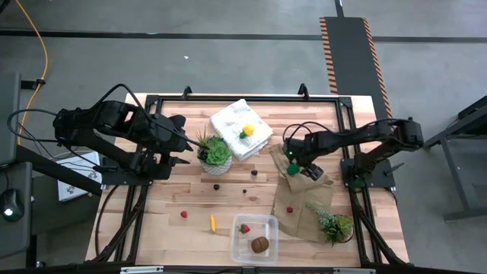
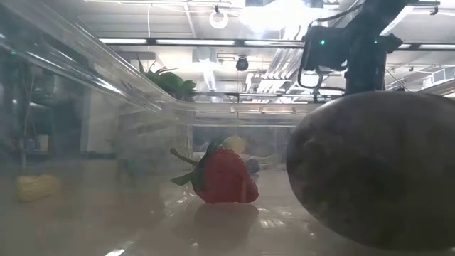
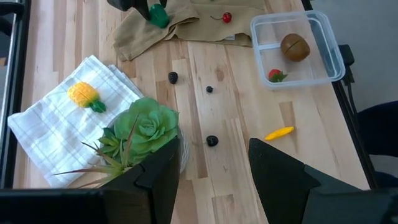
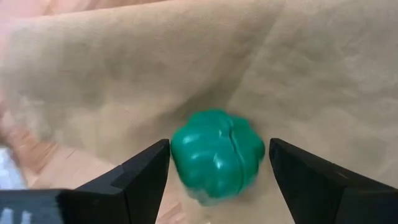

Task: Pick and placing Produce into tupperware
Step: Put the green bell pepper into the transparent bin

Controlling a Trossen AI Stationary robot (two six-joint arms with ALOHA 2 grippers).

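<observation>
A green toy vegetable [image 4: 217, 155] lies on the brown paper bag [image 1: 300, 199] at the right. My right gripper [image 4: 217, 163] points down over it, open, one finger on each side, apart from it. The clear tupperware [image 1: 268, 222] stands at the near edge and holds a brown kiwi ball [image 1: 260, 244] and a red strawberry [image 2: 224, 178]. A yellow fruit [image 1: 247, 131] rests on the white cloth [image 1: 228, 122]. An orange stick [image 1: 213, 222], a red berry [image 1: 183, 215] and dark berries [image 1: 217, 186] lie on the wood. My left gripper [image 3: 214, 168] waits open, high at the left.
A potted succulent [image 1: 214, 152] stands in the middle, right below my left gripper's fingers. A second green plant [image 1: 333, 224] lies on the bag's near right corner. Another red berry [image 1: 290, 208] sits on the bag. A black frame [image 1: 243, 97] borders the table.
</observation>
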